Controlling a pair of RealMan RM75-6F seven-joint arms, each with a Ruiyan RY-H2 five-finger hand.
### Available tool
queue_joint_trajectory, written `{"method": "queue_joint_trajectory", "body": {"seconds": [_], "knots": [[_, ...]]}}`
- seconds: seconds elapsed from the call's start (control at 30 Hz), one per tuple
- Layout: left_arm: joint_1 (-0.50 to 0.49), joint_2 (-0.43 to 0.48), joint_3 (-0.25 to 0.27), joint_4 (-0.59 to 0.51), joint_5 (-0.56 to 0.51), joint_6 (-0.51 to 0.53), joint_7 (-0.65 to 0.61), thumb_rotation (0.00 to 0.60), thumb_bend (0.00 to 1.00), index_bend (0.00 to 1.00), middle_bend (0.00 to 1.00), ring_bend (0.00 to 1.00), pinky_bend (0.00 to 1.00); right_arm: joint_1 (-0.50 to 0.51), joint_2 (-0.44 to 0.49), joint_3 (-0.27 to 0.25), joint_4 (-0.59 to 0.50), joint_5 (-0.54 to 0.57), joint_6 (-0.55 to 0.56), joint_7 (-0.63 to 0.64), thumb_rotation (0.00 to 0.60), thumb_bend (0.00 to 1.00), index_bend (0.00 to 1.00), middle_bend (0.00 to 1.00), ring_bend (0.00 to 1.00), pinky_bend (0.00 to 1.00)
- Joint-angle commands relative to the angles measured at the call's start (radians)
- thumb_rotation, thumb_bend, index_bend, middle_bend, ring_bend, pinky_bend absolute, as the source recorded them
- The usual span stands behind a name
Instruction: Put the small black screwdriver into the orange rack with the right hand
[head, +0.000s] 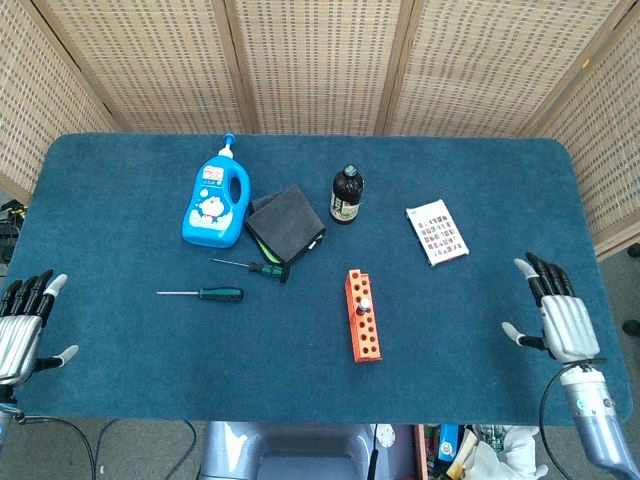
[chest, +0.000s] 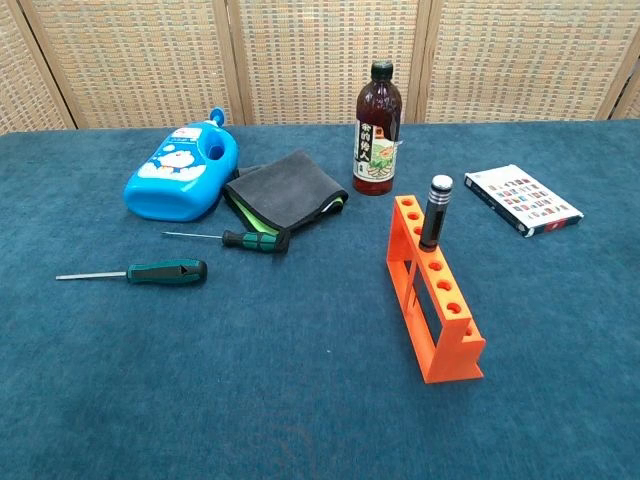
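Note:
The small black screwdriver (chest: 434, 211) stands upright in a hole near the middle of the orange rack (chest: 437, 310), its silver cap on top; the head view shows the screwdriver (head: 365, 302) in the rack (head: 362, 330) at mid-table. My right hand (head: 560, 310) is at the table's right front edge, far from the rack, fingers spread and empty. My left hand (head: 22, 318) hovers at the left front edge, fingers apart, holding nothing. Neither hand appears in the chest view.
Two green-handled screwdrivers (head: 205, 293) (head: 255, 267) lie left of the rack. Behind them are a blue detergent bottle (head: 213, 205), a folded dark cloth (head: 285, 225) and a brown bottle (head: 346, 194). A small printed box (head: 437, 232) lies at the right.

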Motion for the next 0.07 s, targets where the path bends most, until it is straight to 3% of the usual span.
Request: {"method": "queue_joint_trajectory", "body": {"seconds": [0.03,0.07], "knots": [[-0.002,0.0,0.001,0.002,-0.005,-0.005,0.003,0.6,0.0,0.0,0.0,0.0,0.0,-0.075,-0.003,-0.053,0.041,-0.019,0.1,-0.139,0.6,0.18,0.0,0.0,0.0,0.0],[-0.002,0.0,0.0,0.004,-0.007,-0.008,0.003,0.6,0.0,0.0,0.0,0.0,0.0,-0.084,-0.006,-0.058,0.042,-0.02,0.112,-0.156,0.6,0.18,0.0,0.0,0.0,0.0]]}}
